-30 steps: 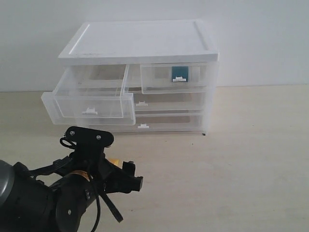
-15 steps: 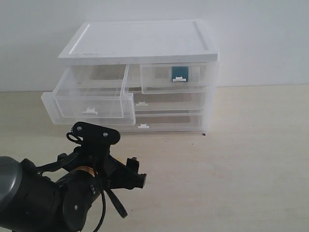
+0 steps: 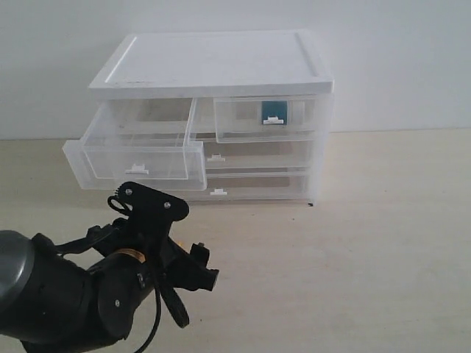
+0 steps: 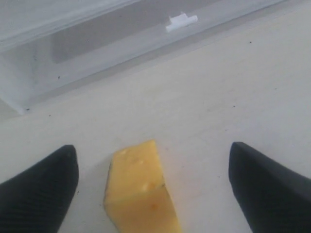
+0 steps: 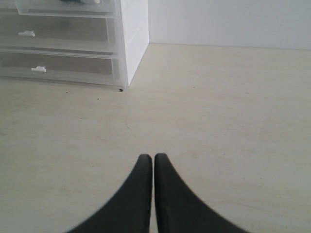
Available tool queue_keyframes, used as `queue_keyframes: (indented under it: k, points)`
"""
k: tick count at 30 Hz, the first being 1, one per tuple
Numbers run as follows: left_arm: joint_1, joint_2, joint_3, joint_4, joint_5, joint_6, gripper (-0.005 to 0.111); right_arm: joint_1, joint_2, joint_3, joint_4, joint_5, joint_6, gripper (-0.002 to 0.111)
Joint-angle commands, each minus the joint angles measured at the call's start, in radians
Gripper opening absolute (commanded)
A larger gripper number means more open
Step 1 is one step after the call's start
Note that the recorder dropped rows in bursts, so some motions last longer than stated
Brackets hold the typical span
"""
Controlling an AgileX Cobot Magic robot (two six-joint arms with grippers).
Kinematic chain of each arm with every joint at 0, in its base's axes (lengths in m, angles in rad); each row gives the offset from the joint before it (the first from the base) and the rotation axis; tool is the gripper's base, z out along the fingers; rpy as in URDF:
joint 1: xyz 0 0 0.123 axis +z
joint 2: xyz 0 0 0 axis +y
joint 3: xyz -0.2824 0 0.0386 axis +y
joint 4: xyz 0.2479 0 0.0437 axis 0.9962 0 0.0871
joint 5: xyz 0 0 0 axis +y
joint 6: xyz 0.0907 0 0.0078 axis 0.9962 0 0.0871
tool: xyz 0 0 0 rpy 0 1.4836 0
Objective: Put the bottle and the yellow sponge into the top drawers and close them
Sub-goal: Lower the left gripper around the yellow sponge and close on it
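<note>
Pale wood-look table (image 3: pixel 383 220) runs back to a plain white wall (image 3: pixel 397 59).

Left gripper (image 4: pixel 153 158) hangs low over the table with its jaws spread wide, holding nothing. Between the two black fingers (image 4: pixel 46 184) stands the sponge (image 4: pixel 138 189), touching neither and closer to one finger than the other. It is a yellow-orange foam wedge with a few pale flecks on its faces, its narrow end up, resting on the table. In the exterior view the left arm (image 3: pixel 81 294) covers it.

Right gripper (image 5: pixel 153 160) is closed on nothing, its fingertips pressed together above bare table, off the cabinet's corner.

Just beyond the left arm stands the cabinet (image 3: pixel 213 62), clear-fronted with a white top. Its left top drawer (image 3: pixel 140 158) is pulled well out, overhanging the table. The right top drawer (image 3: pixel 265 125) sits pushed in, and the bottle (image 3: pixel 272 108) shows through its clear front as a teal patch behind the white tab handle (image 3: pixel 274 120); its cap and label cannot be made out. Below are two full-width drawers (image 3: pixel 250 154), both pushed in.
</note>
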Motion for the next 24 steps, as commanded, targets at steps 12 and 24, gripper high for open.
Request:
queue_keyframes:
  k: [12, 24]
  points:
    - [0.097, -0.002, -0.049, -0.027, 0.193, 0.014, 0.073, -0.002, -0.005, 0.000, -0.008, -0.010, -0.002, 0.000]
    - [0.097, 0.032, -0.113, -0.049, 0.271, 0.030, 0.064, -0.002, -0.005, 0.000, -0.008, -0.007, -0.002, 0.000]
